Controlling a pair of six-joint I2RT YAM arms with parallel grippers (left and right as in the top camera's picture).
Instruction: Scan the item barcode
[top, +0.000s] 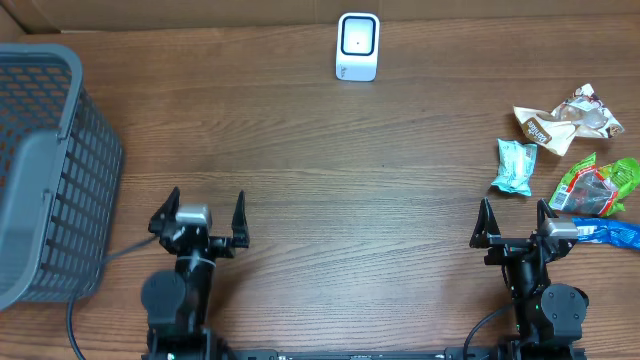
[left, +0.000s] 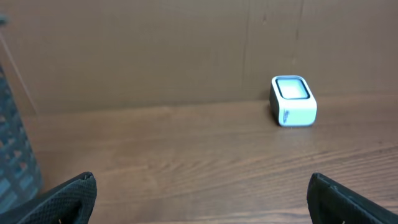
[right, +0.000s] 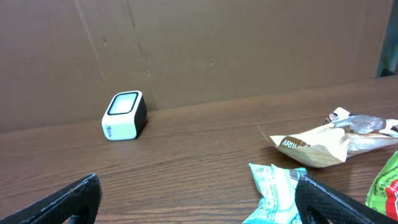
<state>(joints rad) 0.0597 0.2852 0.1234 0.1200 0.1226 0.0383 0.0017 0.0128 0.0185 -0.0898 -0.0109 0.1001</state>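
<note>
Here, both arms sit at the near edge of the worktop (top: 330, 200), well apart from each other. The left claw (top: 207, 194) stands wide open and holds nothing, its two dark fingers pointing toward the far side. The right claw (top: 514, 205) is spread just as wide and grips nothing either.

We see the scanner (top: 357, 45), a small white box with a pale face turned upward, standing upright near the far edge, slightly right of the middle and just in front of the cardboard wall (left: 155, 50). It is well apart from both claws.

The goods lie in a loose cluster at the right edge. Farthest back is a crinkled tan wrapper (top: 560, 122). Nearer and slightly to its left lies a teal packet (top: 515, 166). A green packet (top: 598, 185) sits to the right of the teal one, and a blue packet (top: 612, 233) lies nearest, just beside the right claw. From overhead its left end seems to meet the claw's body, but we cannot tell whether they touch.

A grey mesh basket (top: 40, 170) stands at the left edge, near the left arm.
</note>
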